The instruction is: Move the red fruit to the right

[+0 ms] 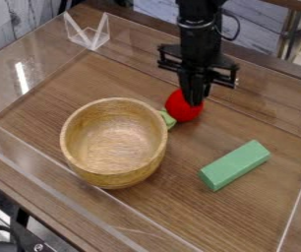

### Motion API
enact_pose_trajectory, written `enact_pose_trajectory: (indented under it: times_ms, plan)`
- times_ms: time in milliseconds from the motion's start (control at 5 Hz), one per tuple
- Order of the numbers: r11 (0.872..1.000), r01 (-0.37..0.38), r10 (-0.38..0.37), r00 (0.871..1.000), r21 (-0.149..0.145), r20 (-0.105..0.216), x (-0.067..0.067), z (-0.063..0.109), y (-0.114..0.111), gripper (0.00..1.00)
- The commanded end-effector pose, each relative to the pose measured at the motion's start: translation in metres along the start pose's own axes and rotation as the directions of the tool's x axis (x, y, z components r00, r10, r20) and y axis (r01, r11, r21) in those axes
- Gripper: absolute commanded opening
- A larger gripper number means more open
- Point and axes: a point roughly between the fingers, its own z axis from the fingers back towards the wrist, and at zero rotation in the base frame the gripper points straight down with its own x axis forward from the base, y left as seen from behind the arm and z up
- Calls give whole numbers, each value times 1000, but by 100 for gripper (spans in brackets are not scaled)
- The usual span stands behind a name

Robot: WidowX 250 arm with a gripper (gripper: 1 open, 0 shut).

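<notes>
The red fruit (180, 104) is small, round and bright red, with a green leafy bit (168, 120) at its lower left, close to the wooden bowl's rim. It sits just right of the bowl (112, 143). My black gripper (196, 96) points straight down from above, and its fingers are closed above the fruit's right side. Whether the fruit's underside touches the table I cannot tell.
A green rectangular block (235, 163) lies on the wooden table to the right of the bowl. Clear acrylic walls (22, 69) border the work area, with a clear stand (88, 31) at the back left. Bare wood stretches right of the fruit.
</notes>
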Motion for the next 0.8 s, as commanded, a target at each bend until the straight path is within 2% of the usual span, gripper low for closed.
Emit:
enact_pose_trajectory:
  times_ms: [0, 600]
  plan:
    - [1000, 0, 0, 997, -7, 81, 10, 26, -6, 0]
    - [1000, -11, 13, 996, -19, 92, 11, 38, -9, 0]
